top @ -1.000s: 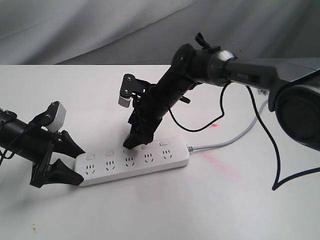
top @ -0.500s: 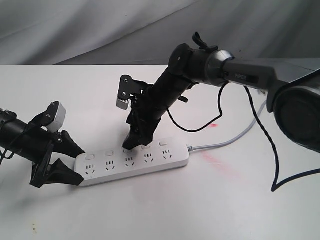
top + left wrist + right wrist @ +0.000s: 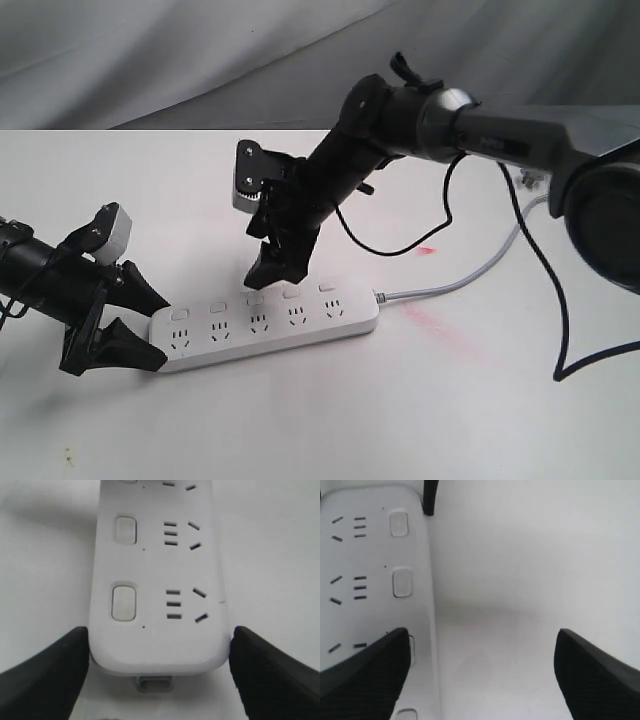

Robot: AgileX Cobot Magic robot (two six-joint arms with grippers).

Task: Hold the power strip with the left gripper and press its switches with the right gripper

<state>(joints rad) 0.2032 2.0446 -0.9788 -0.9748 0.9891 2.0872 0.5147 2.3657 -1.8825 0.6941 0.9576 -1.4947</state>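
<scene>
**Power strip** (image 3: 270, 325): long flat white bar with rounded corners. Five sockets (image 3: 258, 322) in row, five rounded-rectangle switches (image 3: 292, 294) along edge farther from exterior camera, grey cord (image 3: 450, 285) leaving right end. Lies flat, slightly oblique, on white table (image 3: 400, 430).

**Left gripper** (image 3: 160, 665): fingers (image 3: 55, 670) pressed against both long sides of cordless end, clamping it.

**Right gripper** (image 3: 481, 635): jaws spread wide, holding nothing. One finger (image 3: 370, 672) over switch row near mid-strip, contact not discernible; other over bare table.

**Open room:** bare tabletop in front of strip and to right. Pink smears (image 3: 432, 322) beside cord.
</scene>
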